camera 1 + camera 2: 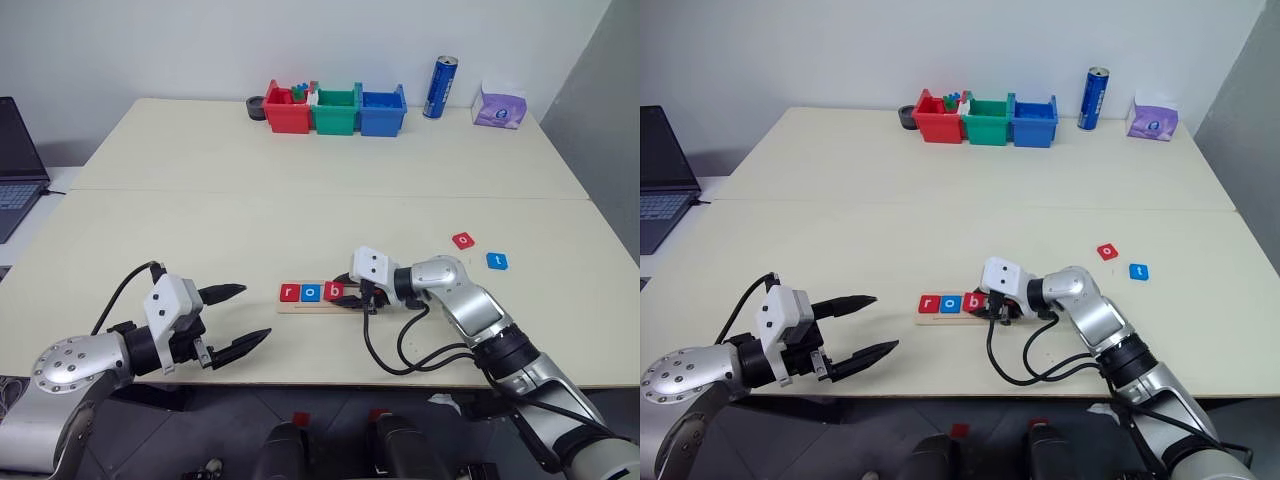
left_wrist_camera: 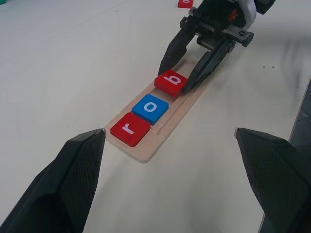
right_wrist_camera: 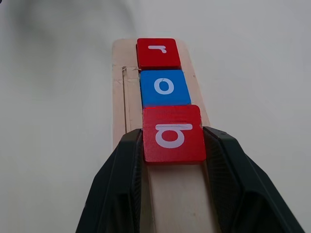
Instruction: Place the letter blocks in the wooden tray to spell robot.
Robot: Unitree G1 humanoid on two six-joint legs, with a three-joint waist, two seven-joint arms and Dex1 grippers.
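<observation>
The wooden tray (image 1: 318,303) lies on the bench (image 1: 300,210) near its front edge. It holds three letter blocks in a row: a red r block (image 2: 130,129) at the end toward the robot's left, a blue o block (image 2: 150,108) touching it, and a red b block (image 3: 173,133) next in line. The right end effector (image 1: 362,300) has its two black fingers closed on the opposite edges of the b block, which sits over the tray just beside the o. The rest of the tray toward the robot's right is bare wood.

A second red block (image 1: 465,240) and a blue t block (image 1: 497,261) lie loose on the bench to the right, well apart from the tray.

The left end effector (image 1: 238,318) hovers left of the tray, fingers spread wide, holding nothing.

At the far edge stand three bins, red (image 1: 285,112), green (image 1: 335,112) and blue (image 1: 383,112); small coloured pieces show in the red one.
</observation>
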